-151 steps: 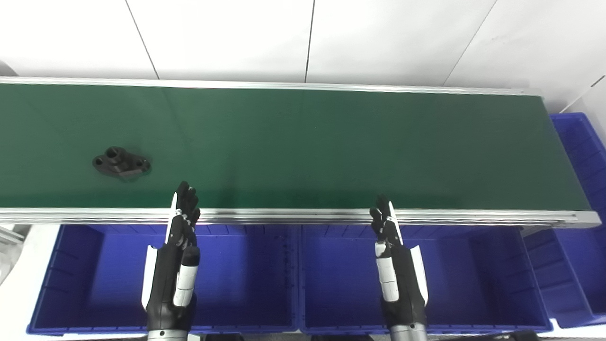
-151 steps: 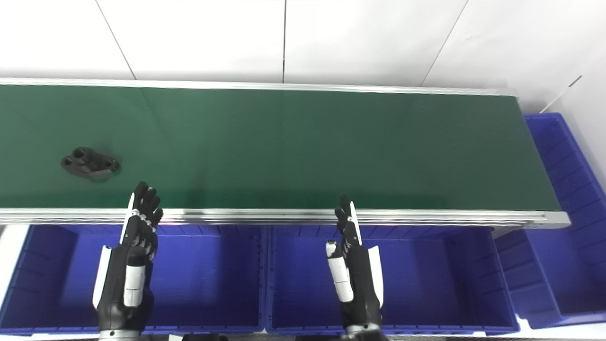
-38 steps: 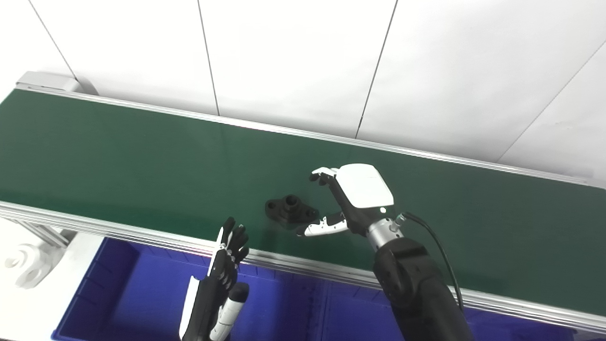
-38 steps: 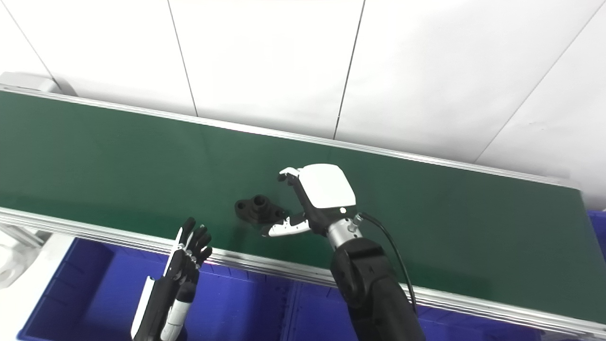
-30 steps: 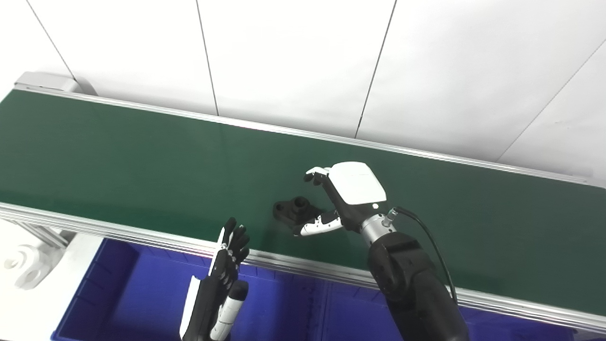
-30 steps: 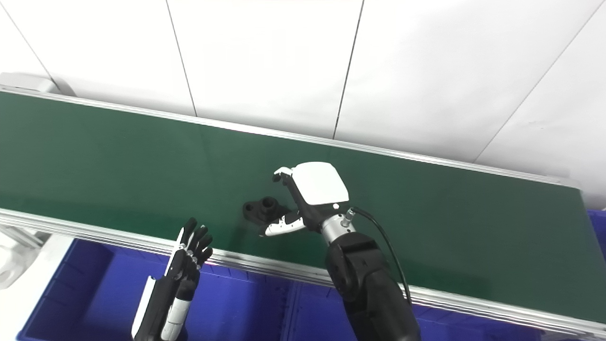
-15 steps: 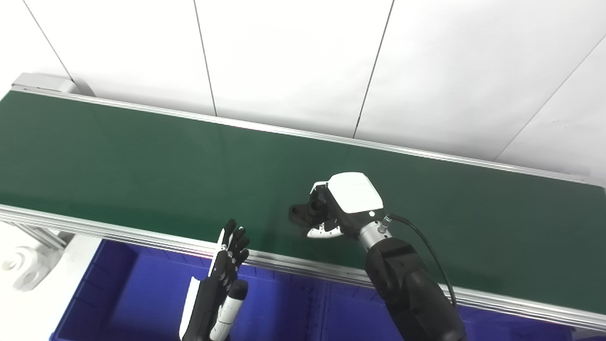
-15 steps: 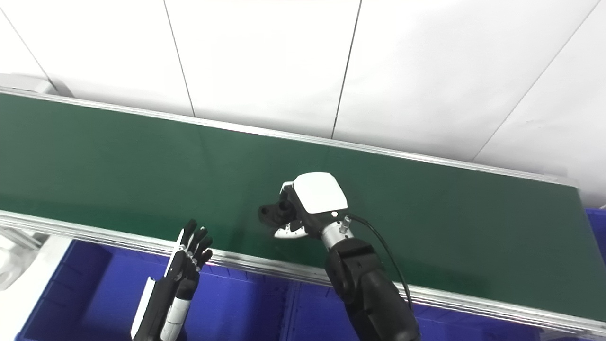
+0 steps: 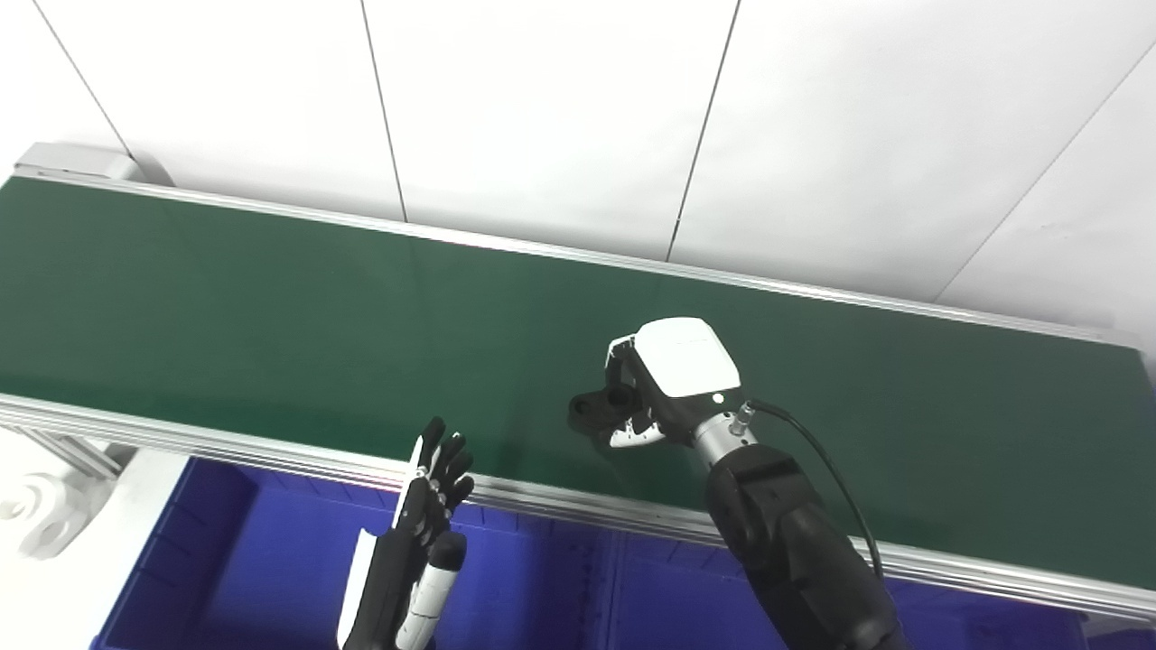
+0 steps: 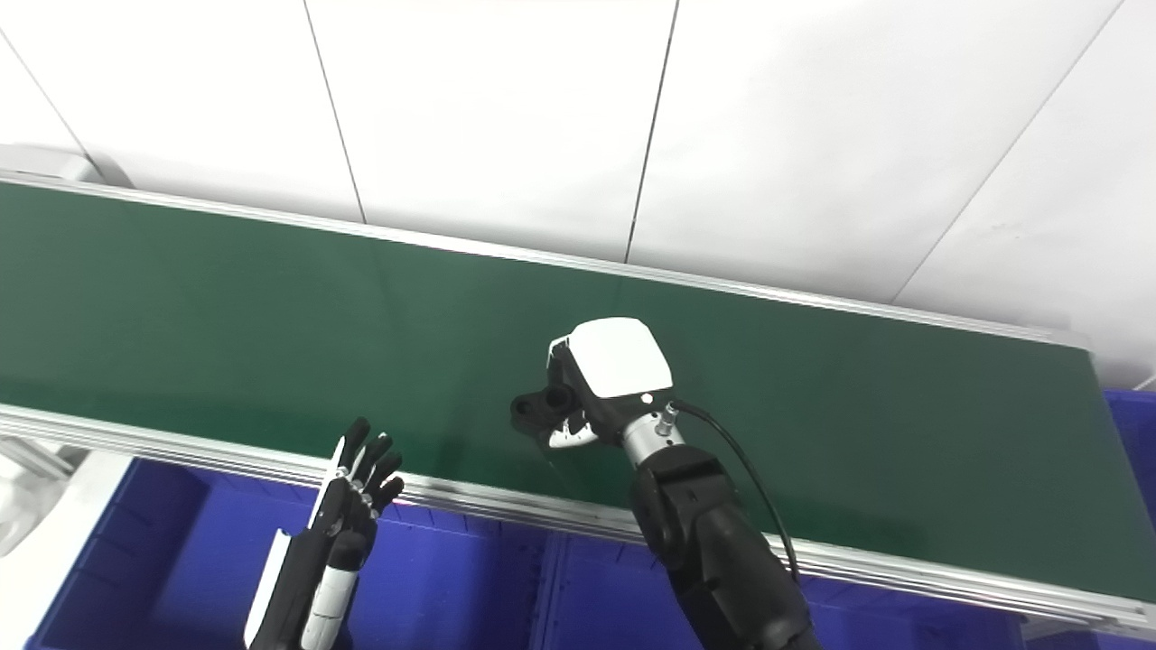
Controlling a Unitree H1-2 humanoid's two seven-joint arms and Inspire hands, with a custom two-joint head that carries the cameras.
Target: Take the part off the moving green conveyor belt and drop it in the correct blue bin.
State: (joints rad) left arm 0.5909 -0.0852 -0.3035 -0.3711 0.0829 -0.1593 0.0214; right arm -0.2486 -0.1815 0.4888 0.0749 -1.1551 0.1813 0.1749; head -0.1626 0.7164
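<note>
Right hand over the belt, near its front rail, fingers closed round the black part. Part sticks out from the hand's left side; whether it touches the belt, cannot tell. Left hand off the belt, over the blue bin below the rail, fingers straight and spread, holding nothing.
</note>
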